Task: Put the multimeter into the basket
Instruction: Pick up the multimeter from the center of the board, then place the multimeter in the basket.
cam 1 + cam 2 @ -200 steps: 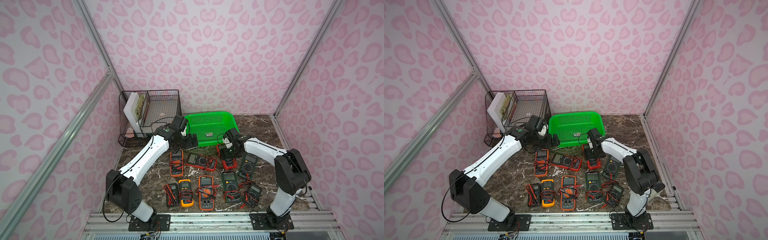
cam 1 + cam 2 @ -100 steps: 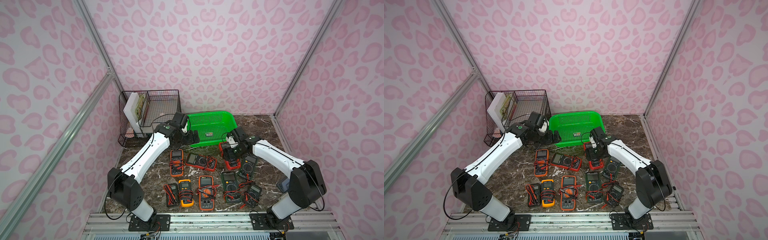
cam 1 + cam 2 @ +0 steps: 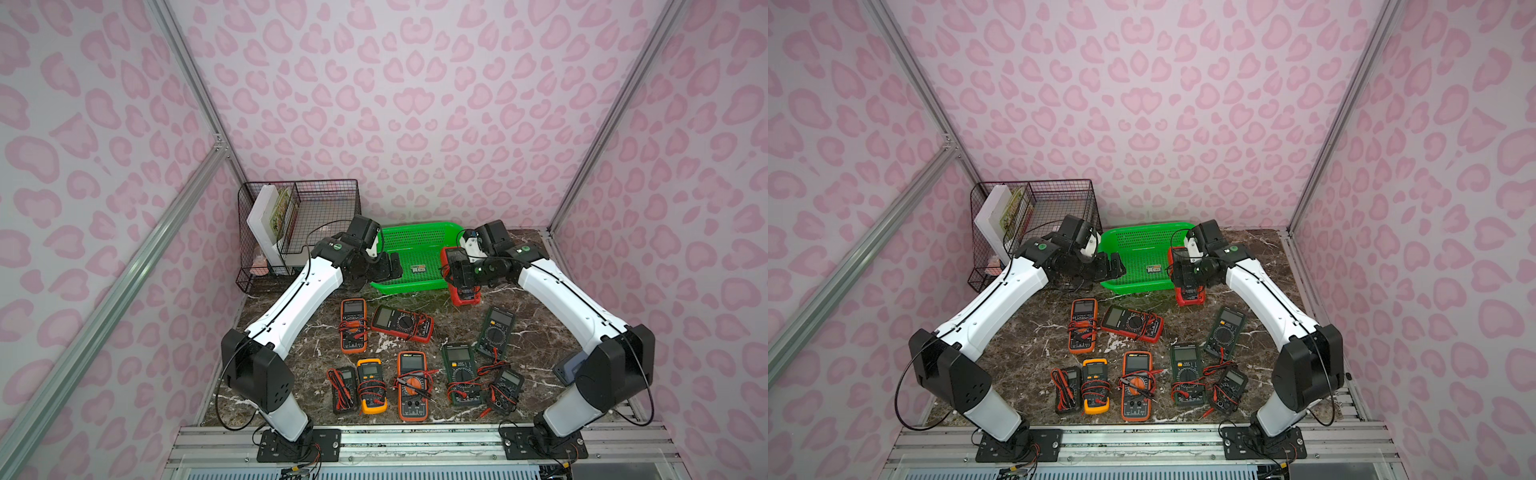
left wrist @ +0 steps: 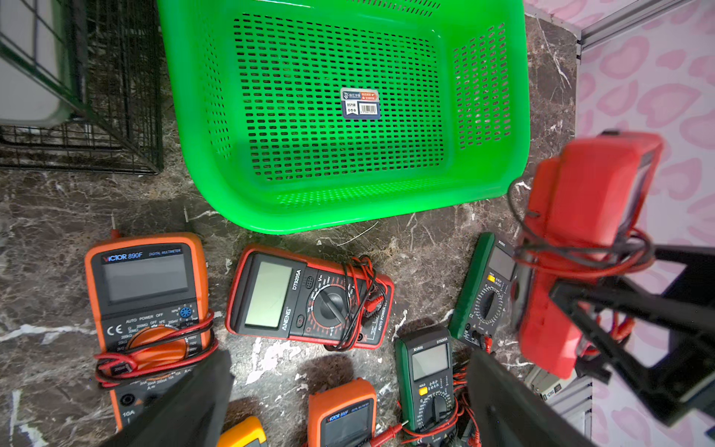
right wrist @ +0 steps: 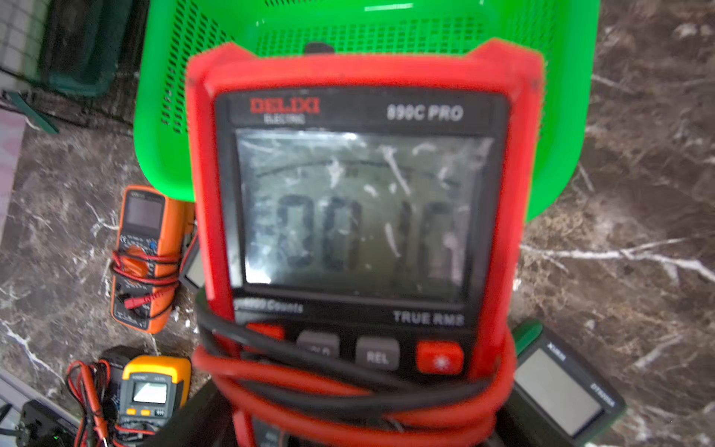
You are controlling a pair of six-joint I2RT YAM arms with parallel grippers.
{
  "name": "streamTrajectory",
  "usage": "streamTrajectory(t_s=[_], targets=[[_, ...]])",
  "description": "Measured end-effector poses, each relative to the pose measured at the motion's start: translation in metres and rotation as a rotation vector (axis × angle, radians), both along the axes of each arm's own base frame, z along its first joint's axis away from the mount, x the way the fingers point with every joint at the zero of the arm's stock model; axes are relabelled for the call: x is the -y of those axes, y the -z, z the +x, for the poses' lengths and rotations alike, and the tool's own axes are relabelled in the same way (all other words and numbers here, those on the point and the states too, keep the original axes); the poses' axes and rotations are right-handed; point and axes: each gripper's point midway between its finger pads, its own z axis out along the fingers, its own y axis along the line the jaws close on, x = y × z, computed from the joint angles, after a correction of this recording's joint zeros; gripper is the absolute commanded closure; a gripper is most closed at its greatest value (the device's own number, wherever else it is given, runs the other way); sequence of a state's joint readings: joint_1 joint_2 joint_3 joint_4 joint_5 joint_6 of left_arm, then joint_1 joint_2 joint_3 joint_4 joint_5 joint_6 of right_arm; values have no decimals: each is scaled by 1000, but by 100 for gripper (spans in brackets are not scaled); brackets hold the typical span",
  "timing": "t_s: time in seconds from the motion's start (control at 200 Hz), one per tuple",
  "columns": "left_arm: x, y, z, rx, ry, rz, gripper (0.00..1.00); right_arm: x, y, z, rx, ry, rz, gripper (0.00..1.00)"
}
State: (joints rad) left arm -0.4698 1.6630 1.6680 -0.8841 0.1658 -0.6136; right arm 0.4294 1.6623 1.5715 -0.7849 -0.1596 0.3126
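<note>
multimeter: red case, black face, "DELIXI 890C PRO" printed on it, big grey LCD with digits showing, red and black leads wound round the lower body. Right gripper is clamped across its lower half. It sits tilted at the basket's right front corner, top end over the rim. Looks lifted off the table, but can't confirm the low end is clear.

Left gripper: jaws wide apart, over the basket's left front corner.

Basket: 1, bright green, perforated, one label on its floor.

Meters on the table in front of the basket: 8.
- 2 orange
- 1 red
- 1 yellow
- 2 green
- 2 small black

All face up, leads on or beside them.

Rack: 1, black wire, left of the basket, white board standing in it.

Table: dark brown marble look, white veins. Walls: pink blotch print on three sides. Aluminium frame posts at the corners. Both arm bases are bolted to a rail beyond the meters from the basket.
</note>
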Motion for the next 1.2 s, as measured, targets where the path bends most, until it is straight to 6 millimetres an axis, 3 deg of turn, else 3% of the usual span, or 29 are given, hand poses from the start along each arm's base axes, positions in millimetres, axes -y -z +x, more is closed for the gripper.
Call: streamTrajectory(t_s=[0.2, 0.335, 0.49, 0.755, 1.2], targets=[[0, -1, 1, 4, -3, 1, 2, -12, -35, 67, 103, 39, 56, 59], [-1, 2, 2, 1, -7, 9, 1, -17, -37, 100, 139, 55, 67, 59], [-2, 6, 4, -6, -15, 21, 2, -14, -20, 127, 138, 86, 45, 59], [-1, 16, 6, -27, -14, 32, 1, -11, 19, 154, 125, 122, -8, 59], [1, 20, 5, -38, 7, 36, 1, -11, 82, 175, 51, 131, -85, 57]])
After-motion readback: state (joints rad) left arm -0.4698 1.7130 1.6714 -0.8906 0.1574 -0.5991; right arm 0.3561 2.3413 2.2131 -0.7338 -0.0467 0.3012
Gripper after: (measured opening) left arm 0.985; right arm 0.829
